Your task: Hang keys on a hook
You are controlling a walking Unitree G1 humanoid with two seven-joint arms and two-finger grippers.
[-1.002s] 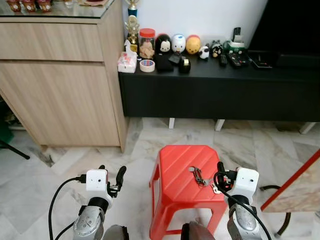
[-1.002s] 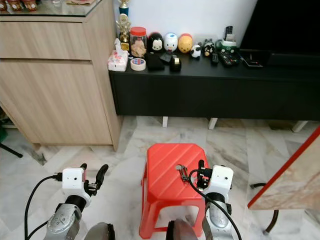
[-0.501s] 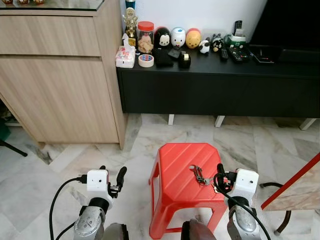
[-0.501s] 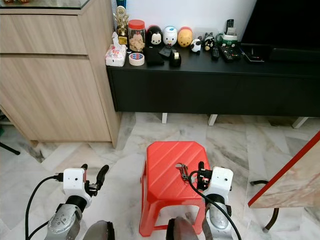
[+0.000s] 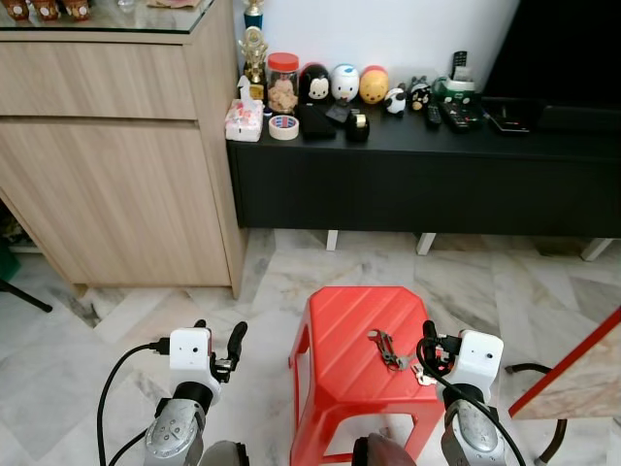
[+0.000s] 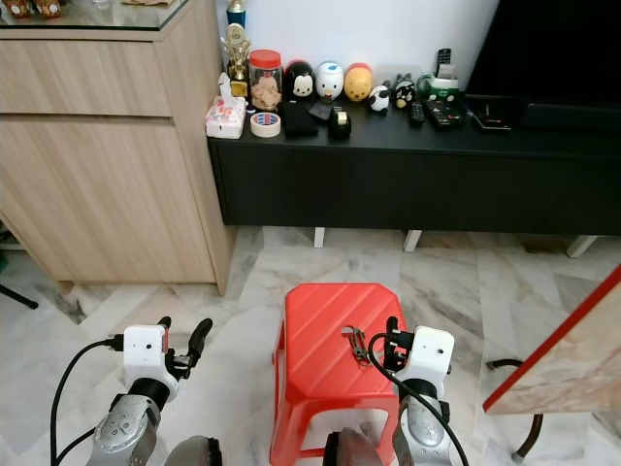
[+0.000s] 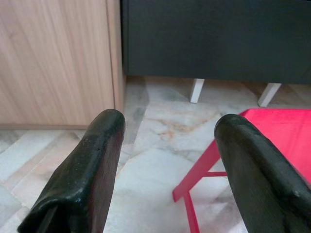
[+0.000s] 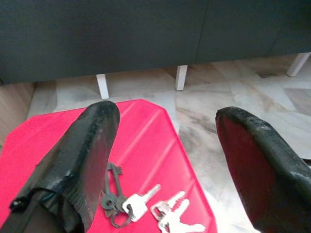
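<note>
Keys [image 8: 146,206] lie on the red stool [image 5: 349,330], near its right edge, just ahead of the right gripper [image 8: 165,145], jaws wide and empty. Silver blades and dark clip separate clearly in the right wrist view; from the head they blur into one cluster. Left gripper [image 7: 167,160], jaws wide too, hangs over marble floor [image 7: 155,131] beside the stool.

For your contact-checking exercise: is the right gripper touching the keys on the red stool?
Apart. In the right wrist view the right gripper has its jaws spread wide above the keys, which lie flat on the red stool.

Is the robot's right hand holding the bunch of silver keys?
No, the bunch of silver keys lies on the red plastic stool, and the open right hand grips nothing.
</note>
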